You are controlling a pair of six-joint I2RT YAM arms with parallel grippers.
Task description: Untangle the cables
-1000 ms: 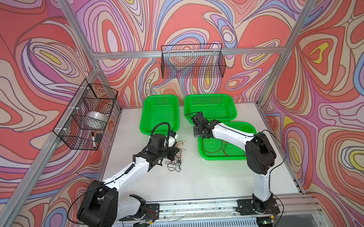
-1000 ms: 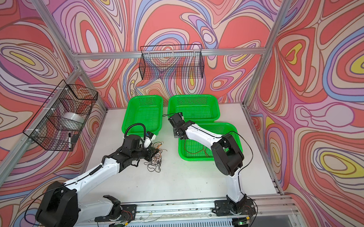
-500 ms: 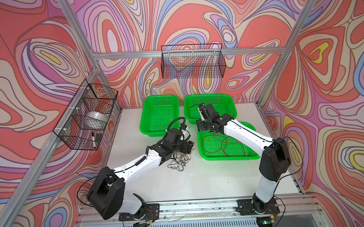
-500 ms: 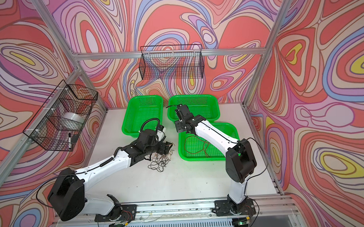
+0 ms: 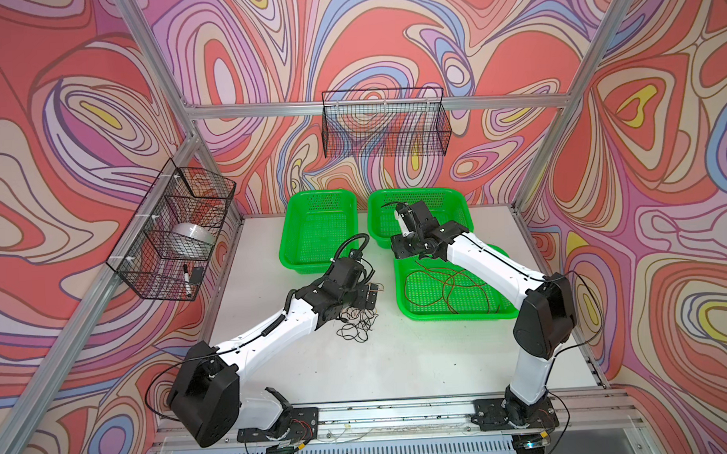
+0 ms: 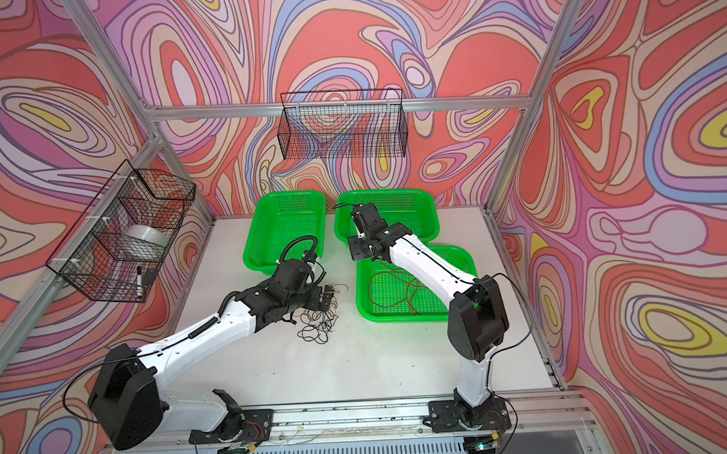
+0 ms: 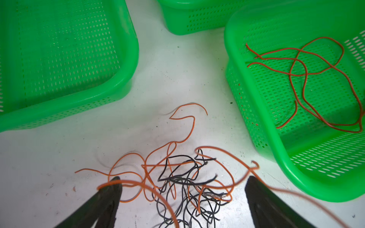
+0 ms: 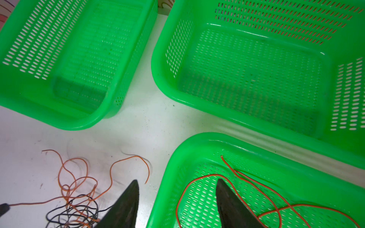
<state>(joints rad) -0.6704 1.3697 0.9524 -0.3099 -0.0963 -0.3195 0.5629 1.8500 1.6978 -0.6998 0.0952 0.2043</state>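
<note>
Your left hand (image 7: 183,197) hangs low over the knot, jaws spread as wide as they go and pinching nothing, though one orange strand (image 7: 126,182) lies looped across the tip of one finger (image 7: 110,197). The cables (image 5: 357,324), orange and black wound together, sit mid-worktop (image 5: 400,380) in both top views. Loose dark red cables (image 5: 451,287) lie in the green basket (image 5: 460,316) at 3 o'clock from the knot. Two empty baskets (image 5: 319,263) stand at 12 and 1 o'clock.

The likely trouble is that draped strand: pull the hand away and it could snag, dragging the whole knot along or cinching it tighter. Close on the middle and you would probably trap orange and black together.

Your right hand (image 8: 177,207) is half open and empty, straddling the basket's rim at 2 o'clock from the knot, so a straight descent risks striking plastic.
</note>
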